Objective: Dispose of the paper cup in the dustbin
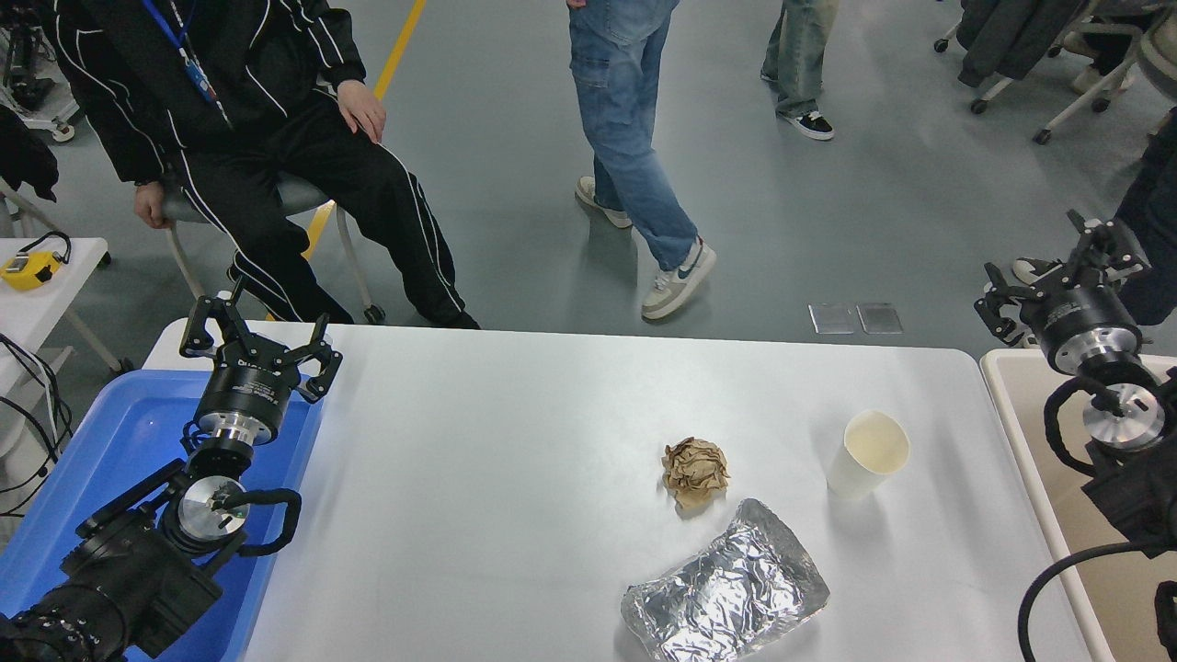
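Note:
The white paper cup (866, 455) stands upright on the white table (515, 441), right of centre, its cream inside showing. The beige dustbin (1057, 487) sits at the table's right edge, mostly covered by my right arm. My right gripper (1057, 276) is open and empty, held above the bin's far end, well to the right of and beyond the cup. My left gripper (257, 336) is open and empty, parked over the blue tub at the lower left.
A crumpled brown paper ball (695, 471) lies left of the cup. A crinkled silver foil packet (726, 584) lies nearer the front. A bright blue tub (119, 460) sits at the left. A seated person (267, 138) and standing people are beyond the table.

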`<state>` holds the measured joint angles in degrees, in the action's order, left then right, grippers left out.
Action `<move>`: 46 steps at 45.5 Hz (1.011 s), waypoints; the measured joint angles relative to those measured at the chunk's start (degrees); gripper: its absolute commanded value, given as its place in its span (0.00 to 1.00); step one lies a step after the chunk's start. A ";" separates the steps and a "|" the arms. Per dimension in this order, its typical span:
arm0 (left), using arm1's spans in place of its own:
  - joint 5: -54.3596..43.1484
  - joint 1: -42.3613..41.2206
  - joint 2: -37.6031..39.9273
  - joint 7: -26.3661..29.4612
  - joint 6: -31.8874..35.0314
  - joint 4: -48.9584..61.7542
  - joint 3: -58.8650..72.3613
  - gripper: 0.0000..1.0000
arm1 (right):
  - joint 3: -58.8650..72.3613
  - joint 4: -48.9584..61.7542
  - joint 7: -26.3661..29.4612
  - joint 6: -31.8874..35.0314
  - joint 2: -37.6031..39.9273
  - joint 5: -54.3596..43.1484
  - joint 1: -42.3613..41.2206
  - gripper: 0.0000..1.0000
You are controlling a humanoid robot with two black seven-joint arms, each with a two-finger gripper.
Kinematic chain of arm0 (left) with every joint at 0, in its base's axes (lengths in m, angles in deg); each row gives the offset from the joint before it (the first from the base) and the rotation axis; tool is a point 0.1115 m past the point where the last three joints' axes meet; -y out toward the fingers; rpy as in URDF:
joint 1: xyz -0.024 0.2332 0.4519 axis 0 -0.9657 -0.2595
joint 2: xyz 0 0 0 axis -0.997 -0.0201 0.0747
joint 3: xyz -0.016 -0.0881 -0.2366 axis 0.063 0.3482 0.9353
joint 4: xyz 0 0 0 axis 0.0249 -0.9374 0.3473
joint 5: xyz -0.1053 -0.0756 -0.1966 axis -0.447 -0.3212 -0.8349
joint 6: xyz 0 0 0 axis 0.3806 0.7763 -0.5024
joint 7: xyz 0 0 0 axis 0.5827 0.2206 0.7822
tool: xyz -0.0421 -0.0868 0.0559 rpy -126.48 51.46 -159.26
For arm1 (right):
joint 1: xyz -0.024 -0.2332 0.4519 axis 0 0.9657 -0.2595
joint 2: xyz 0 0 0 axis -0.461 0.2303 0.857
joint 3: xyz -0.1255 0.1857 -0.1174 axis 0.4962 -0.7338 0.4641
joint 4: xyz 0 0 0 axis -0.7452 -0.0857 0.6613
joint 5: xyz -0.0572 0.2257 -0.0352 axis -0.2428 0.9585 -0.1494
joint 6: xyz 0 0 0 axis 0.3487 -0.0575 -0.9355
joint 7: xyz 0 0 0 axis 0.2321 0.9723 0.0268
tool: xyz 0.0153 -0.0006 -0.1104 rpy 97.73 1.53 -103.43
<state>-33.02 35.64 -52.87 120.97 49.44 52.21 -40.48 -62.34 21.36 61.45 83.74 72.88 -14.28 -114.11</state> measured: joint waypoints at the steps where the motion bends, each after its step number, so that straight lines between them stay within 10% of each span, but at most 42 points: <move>1: 0.00 0.00 0.00 0.00 0.00 0.00 0.00 1.00 | 0.05 0.01 0.00 -0.05 -0.11 0.00 -0.07 0.99; 46: -0.06 0.00 -0.01 0.00 0.00 -0.01 -0.01 1.00 | 0.31 0.14 -0.02 -0.26 1.79 -0.09 -0.30 0.99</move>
<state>-33.08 35.64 -52.88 120.97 49.44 52.21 -40.49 -62.03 21.50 61.44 83.48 74.67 -14.37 -114.41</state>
